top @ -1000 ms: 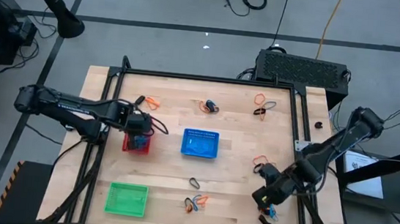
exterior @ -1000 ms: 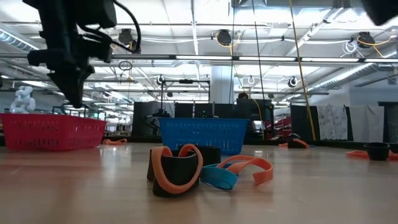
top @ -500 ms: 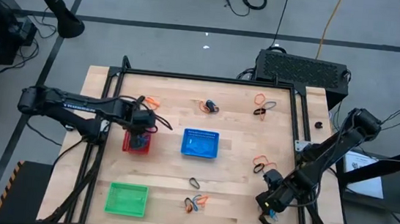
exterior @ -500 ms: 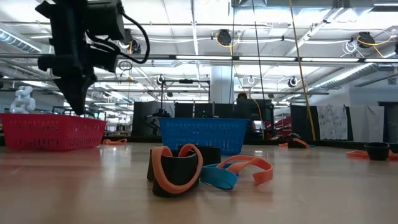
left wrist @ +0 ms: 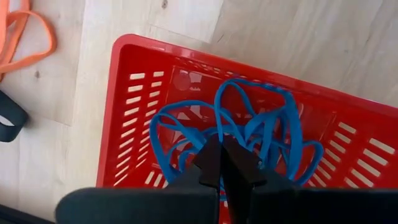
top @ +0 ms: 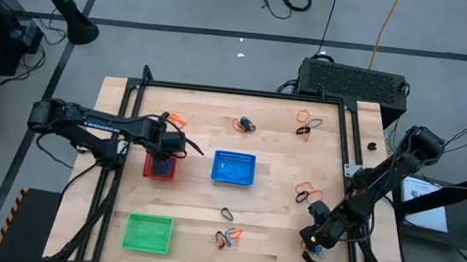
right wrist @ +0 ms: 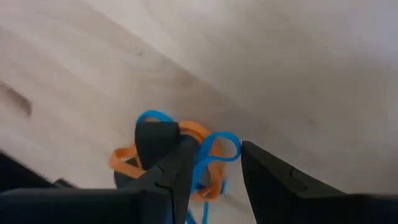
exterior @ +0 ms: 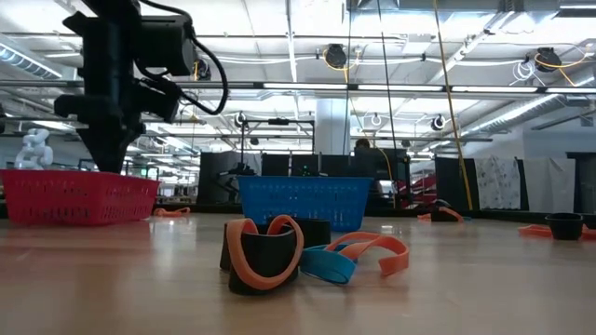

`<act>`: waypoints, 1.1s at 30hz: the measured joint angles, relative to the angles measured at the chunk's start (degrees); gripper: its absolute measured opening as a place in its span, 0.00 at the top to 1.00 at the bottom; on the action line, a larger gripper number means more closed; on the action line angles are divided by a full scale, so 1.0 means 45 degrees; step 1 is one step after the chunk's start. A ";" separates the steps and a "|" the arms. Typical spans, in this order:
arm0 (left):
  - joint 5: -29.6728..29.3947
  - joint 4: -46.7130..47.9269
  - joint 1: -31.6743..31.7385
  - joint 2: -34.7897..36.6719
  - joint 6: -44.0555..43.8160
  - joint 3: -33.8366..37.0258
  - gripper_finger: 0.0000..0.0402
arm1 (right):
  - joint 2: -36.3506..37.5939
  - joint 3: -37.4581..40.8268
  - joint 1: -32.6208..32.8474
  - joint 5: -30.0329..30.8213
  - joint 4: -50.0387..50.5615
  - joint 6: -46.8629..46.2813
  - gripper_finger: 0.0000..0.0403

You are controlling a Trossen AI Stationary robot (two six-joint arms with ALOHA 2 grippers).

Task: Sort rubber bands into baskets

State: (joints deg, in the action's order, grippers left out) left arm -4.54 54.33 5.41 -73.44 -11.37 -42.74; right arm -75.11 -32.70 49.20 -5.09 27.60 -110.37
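The red basket holds several blue rubber bands. My left gripper hangs shut over them, pointing down, with its tips at the tangle; in the low view it dips behind the red basket's rim. At the near right corner my right gripper stands open over a clump of blue, orange and black rubber bands. Its fingers stand either side of a blue loop. The blue basket sits mid-table and the green basket at the near left. My left gripper comes from above with its shut fingertips among the blue loops in the red basket. Blue strands run right up to the tips. Whether one is pinched between them, I cannot tell, because the fingers hide the spot.
Loose bands lie about the table: orange by the red basket, small clumps at the far side, one at the right, a black one and a mixed clump near the front. A black frame rail borders the table.
My right gripper has come down toward the clump at the near right corner, tipping and rolling a little. My left gripper has sunk slightly over the red basket.
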 joint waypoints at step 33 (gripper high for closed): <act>0.2928 -0.3046 -0.0038 0.0778 0.0603 -0.3380 0.56 | 0.1727 0.0085 -0.0337 0.1093 0.0958 0.1029 1.00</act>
State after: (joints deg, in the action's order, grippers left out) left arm 8.64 40.62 5.24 -69.94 -8.66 -57.95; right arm -67.34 -32.32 47.69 -0.17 31.92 -105.73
